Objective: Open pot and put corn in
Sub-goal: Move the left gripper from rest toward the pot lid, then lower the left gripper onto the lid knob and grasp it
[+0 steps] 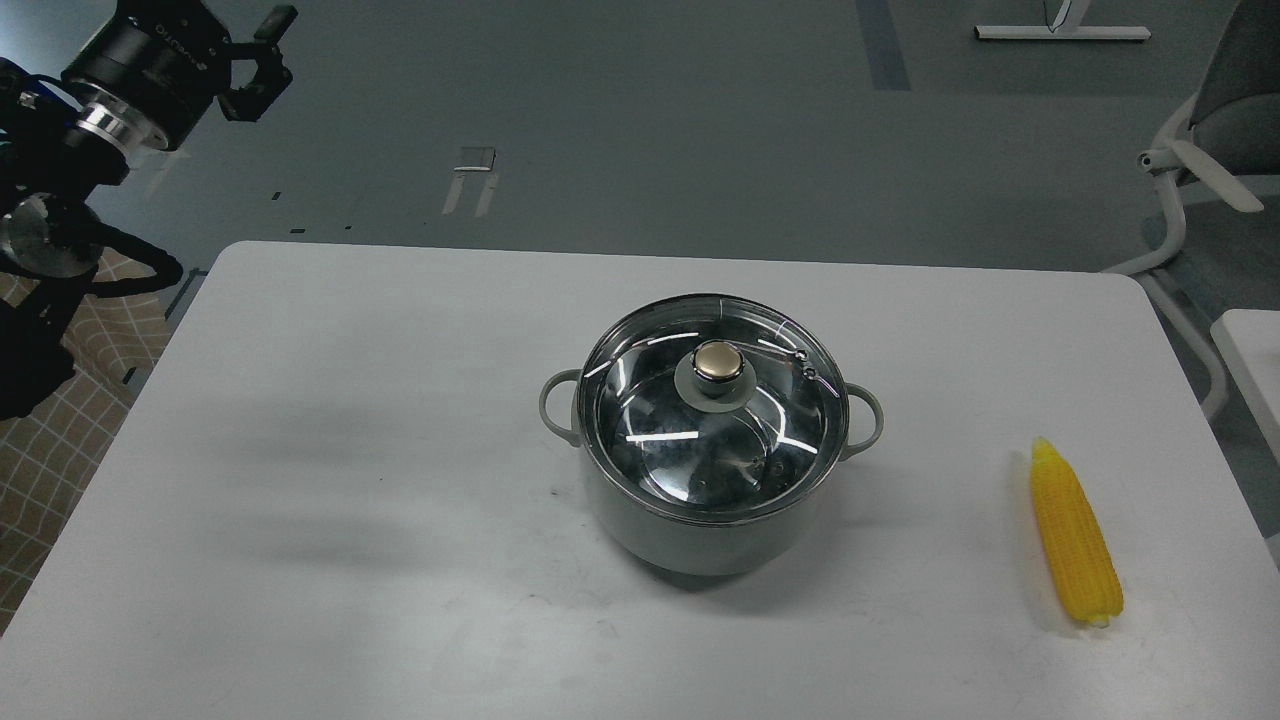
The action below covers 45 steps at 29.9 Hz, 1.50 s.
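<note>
The pale grey-green pot stands in the middle of the white table, with a loop handle on each side. Its glass lid sits closed on the rim, brass-coloured knob on top. The yellow corn lies on the table at the right, pointed end away from me. My left gripper hangs high at the upper left, beyond the table's far left corner and far from the pot; its dark fingers look parted with nothing between them. My right arm is out of view.
A grey office chair stands on the floor past the table's right far corner. Another white surface's edge shows at the right. Checked fabric lies left of the table.
</note>
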Tool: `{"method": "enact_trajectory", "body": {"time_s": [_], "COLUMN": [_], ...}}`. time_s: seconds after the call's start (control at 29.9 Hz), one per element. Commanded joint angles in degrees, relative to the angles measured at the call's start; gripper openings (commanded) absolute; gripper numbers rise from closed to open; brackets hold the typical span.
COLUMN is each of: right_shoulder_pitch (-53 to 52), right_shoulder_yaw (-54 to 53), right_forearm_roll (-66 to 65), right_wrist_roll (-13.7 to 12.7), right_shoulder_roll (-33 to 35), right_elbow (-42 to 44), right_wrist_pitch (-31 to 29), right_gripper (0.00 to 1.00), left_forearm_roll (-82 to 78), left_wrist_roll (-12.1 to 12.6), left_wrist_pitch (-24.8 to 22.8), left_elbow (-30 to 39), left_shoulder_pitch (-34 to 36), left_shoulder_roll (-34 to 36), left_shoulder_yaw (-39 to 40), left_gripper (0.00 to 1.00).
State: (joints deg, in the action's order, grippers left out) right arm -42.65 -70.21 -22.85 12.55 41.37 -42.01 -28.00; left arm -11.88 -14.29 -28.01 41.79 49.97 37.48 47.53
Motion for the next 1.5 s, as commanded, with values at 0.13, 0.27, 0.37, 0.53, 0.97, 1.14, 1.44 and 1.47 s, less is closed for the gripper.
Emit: {"method": "enact_trajectory", "body": {"time_s": [0.13,0.27,0.37,0.53,0.97,1.14,1.44,1.47], "right_shoulder_pitch": [-0.07,-0.16,-0.16,-0.16,0.63,0.63,2.04,2.04], "right_shoulder_yaw": [-0.1,-0.1,-0.01,-0.1,0.08,0.16,0.34,0.34], "right_forearm_roll": [0.09,0.09,0.0,0.0,-0.09,-0.09,-1.15,-1.15], "right_wrist_roll": [-0.07,-0.07,0.02,0.1,0.19,0.19,0.02,0.02], "right_shoulder_roll": [-0.06,0.55,0.38,-0.23,0.2,0.29,0.47,0.47], "right_elbow": [-0.17,-0.08,0.0,-0.08,-0.52,-0.26,0.09,0.09], "right_wrist_pitch": [0.0,0.0,0.0,0.0,0.0,0.0,0.0,0.0], "right_gripper": [1.0,1.0,1.0,1.0,1.0,1.0,1.0,1.0], "left_forearm_roll": [0.01,0.27,0.27,-0.34,-20.09,-47.21,-79.86,-81.62], "left_wrist_roll": [0.14,0.05,-0.12,-0.12,-0.04,-0.56,-3.11,-3.46], "left_wrist_pitch": [0.01,0.01,0.01,0.01,0.01,0.01,0.01,0.01], "left_elbow": [-0.13,-0.83,-0.92,-0.75,20.24,31.84,44.95,45.48], "left_shoulder_pitch": [0.57,0.92,1.1,0.66,-0.22,0.74,1.1,1.01], "left_shoulder_roll": [0.32,0.4,0.32,0.49,7.34,7.26,0.94,0.41], "left_shoulder_yaw": [-0.07,0.37,3.0,4.06,-0.95,-0.25,-1.04,-1.04], "left_gripper": [0.98,0.98,0.98,0.98,0.9,0.87,0.87,0.87]}}
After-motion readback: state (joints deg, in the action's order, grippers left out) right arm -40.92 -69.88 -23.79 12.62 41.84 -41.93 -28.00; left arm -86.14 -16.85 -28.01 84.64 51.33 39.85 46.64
